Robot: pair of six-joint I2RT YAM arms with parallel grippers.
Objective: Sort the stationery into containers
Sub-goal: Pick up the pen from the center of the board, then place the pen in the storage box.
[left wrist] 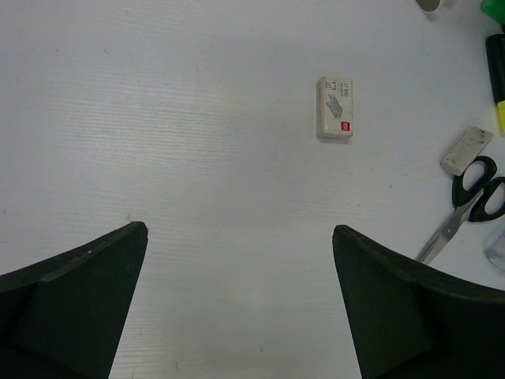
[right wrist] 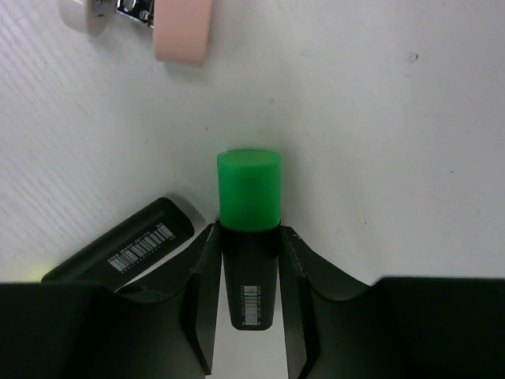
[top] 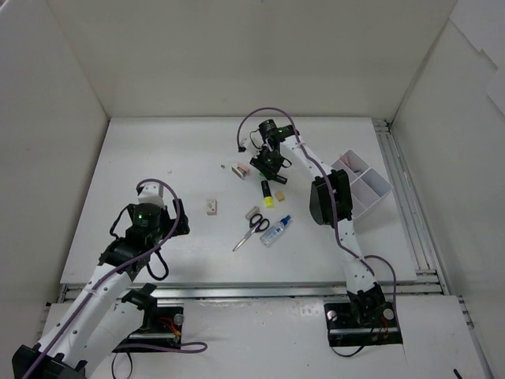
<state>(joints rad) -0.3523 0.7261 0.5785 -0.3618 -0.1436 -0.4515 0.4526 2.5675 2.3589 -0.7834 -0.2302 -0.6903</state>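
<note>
My right gripper [right wrist: 249,235] is shut on a green highlighter [right wrist: 249,189]; its fingers press both sides of the black barrel and the green cap sticks out ahead. In the top view this gripper [top: 269,164] is low over the far middle of the table. A yellow highlighter [top: 267,194] lies just beside it, its black barrel [right wrist: 126,243] at the left finger. A pink stapler lies ahead. My left gripper [left wrist: 239,229] is open and empty over bare table. A beige eraser [left wrist: 334,108], a second eraser [left wrist: 467,150] and scissors [left wrist: 473,197] lie ahead of it.
The white organizer tray [top: 371,192] stands at the right, behind the right arm's elbow. A clear blue-capped glue bottle [top: 276,230] lies next to the scissors [top: 252,231]. White walls enclose the table on three sides.
</note>
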